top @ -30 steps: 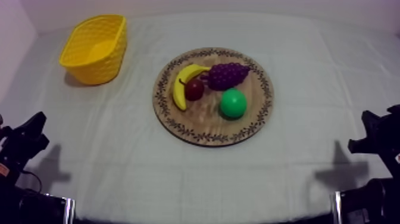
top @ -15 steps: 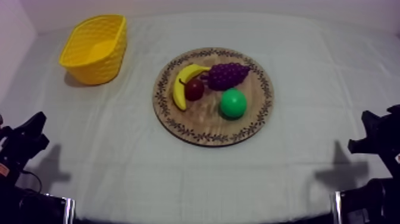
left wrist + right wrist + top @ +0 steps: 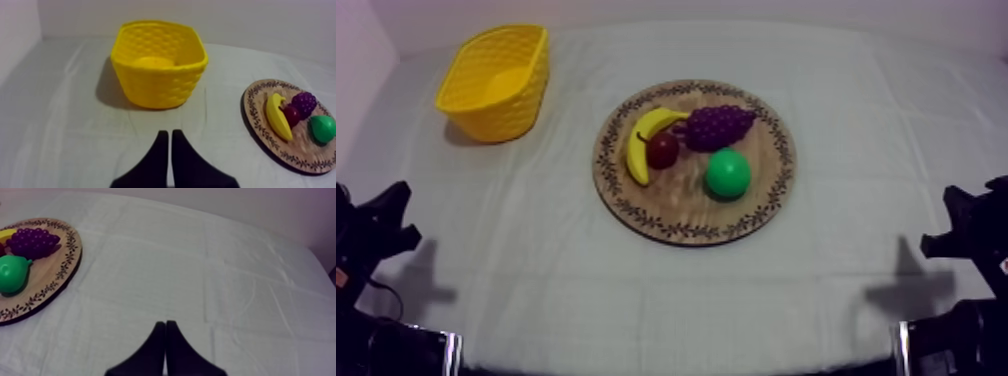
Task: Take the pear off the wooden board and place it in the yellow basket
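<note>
Green and smooth, the plastic pear [image 3: 727, 173] lies on the near right part of the round wooden board with a patterned rim [image 3: 686, 228], just beside a purple bunch of grapes [image 3: 718, 126]. A small red fruit [image 3: 662, 150] and a curved yellow banana [image 3: 636, 155] lie to the left of it. The woven yellow basket [image 3: 496, 80] stands well apart at the far left. The left gripper [image 3: 169, 139] and the right gripper [image 3: 164, 328] have their fingers pressed together, holding nothing.

A round wooden board [image 3: 681, 208] lies on a cloth-covered surface [image 3: 856, 100], bearing a banana [image 3: 636, 160], small red fruit [image 3: 662, 151], grapes [image 3: 717, 126] and green pear [image 3: 727, 173]. A yellow basket [image 3: 496, 82] stands well apart, beyond the board's far-left rim.
</note>
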Controlling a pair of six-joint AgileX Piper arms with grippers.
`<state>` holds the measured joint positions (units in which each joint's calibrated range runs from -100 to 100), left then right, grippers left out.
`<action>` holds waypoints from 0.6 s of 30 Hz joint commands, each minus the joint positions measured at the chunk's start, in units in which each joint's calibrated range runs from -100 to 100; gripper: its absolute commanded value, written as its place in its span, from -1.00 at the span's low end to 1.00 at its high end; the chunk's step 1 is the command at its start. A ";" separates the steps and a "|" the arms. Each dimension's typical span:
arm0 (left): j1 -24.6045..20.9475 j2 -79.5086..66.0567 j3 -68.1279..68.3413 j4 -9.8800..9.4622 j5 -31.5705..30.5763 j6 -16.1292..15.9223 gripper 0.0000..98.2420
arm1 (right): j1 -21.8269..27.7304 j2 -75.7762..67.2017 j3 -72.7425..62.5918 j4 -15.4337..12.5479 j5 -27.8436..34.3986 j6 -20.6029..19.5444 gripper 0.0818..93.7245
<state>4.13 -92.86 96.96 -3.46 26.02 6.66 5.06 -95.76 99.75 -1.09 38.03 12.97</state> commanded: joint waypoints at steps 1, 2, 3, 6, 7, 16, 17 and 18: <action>-0.18 7.06 -5.93 0.03 -1.25 -0.74 -1.00 | 0.00 0.01 0.03 -0.01 0.03 -0.19 -0.99; -0.14 9.60 -9.14 0.04 -0.75 -0.98 -1.00 | 0.00 0.01 0.03 -0.01 0.03 -0.19 -0.99; 0.07 12.18 -12.72 0.05 0.35 -1.20 -1.00 | 0.00 0.01 0.03 -0.01 0.03 -0.19 -0.99; 1.08 20.12 -24.68 0.50 5.73 -1.59 -1.00 | 0.00 0.01 0.03 -0.01 0.03 -0.20 -0.99; 1.53 22.75 -28.72 0.66 7.68 -1.61 -1.00 | 0.00 0.01 0.03 -0.01 0.03 -0.22 -0.99; 7.89 44.82 -58.11 2.38 18.67 -2.32 -1.00 | 0.00 0.01 0.03 -0.01 0.03 -0.17 -0.99; 8.83 46.97 -60.33 2.56 19.12 -2.03 -1.00 | 0.00 0.01 0.03 -0.01 0.03 -0.18 -0.99; 9.92 48.99 -62.34 2.55 19.45 -1.48 -1.00 | 0.00 0.01 0.03 -0.01 0.03 -0.20 -0.99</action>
<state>12.18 -51.80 45.80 -0.88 45.16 4.61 5.06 -95.76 99.75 -1.09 38.05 12.72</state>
